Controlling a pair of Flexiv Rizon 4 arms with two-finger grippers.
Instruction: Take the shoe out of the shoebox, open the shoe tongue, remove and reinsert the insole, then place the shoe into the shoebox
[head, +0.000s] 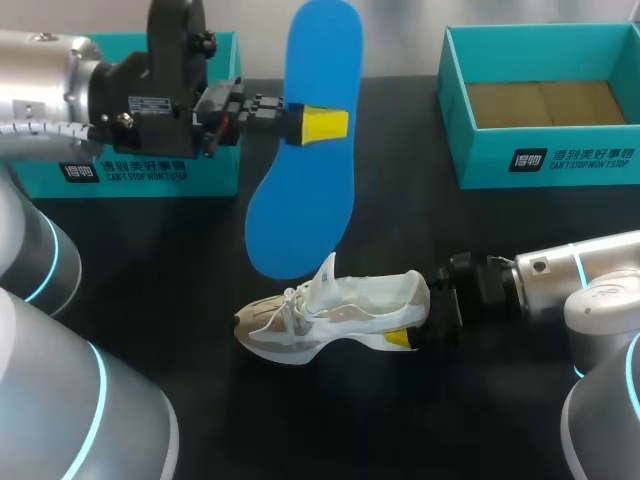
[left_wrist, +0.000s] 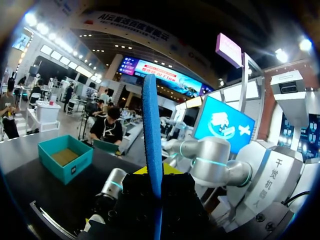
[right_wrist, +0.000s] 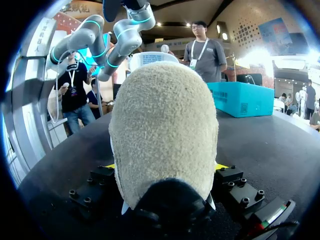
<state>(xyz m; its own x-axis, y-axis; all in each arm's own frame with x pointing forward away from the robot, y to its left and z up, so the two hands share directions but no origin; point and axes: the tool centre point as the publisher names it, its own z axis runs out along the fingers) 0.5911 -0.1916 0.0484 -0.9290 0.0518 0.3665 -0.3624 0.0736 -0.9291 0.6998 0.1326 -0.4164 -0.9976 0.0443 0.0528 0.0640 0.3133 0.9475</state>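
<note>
A blue insole (head: 300, 140) hangs upright above the table, with my left gripper (head: 325, 125) shut on its upper half. In the left wrist view the insole (left_wrist: 151, 130) shows edge-on, rising from between the fingers of that gripper (left_wrist: 155, 175). A white and beige shoe (head: 330, 315) lies on the black table, toe to the left, tongue pulled up. My right gripper (head: 415, 315) is shut on the shoe's heel, a finger on each side. In the right wrist view the heel (right_wrist: 165, 120) fills the space between the yellow tips of the right gripper (right_wrist: 165, 167).
An open teal shoebox (head: 545, 160) with a brown floor stands at the back right, also seen in the left wrist view (left_wrist: 65, 160) (right_wrist: 242, 97). A second teal box (head: 130, 175) sits at the back left, partly behind my left arm.
</note>
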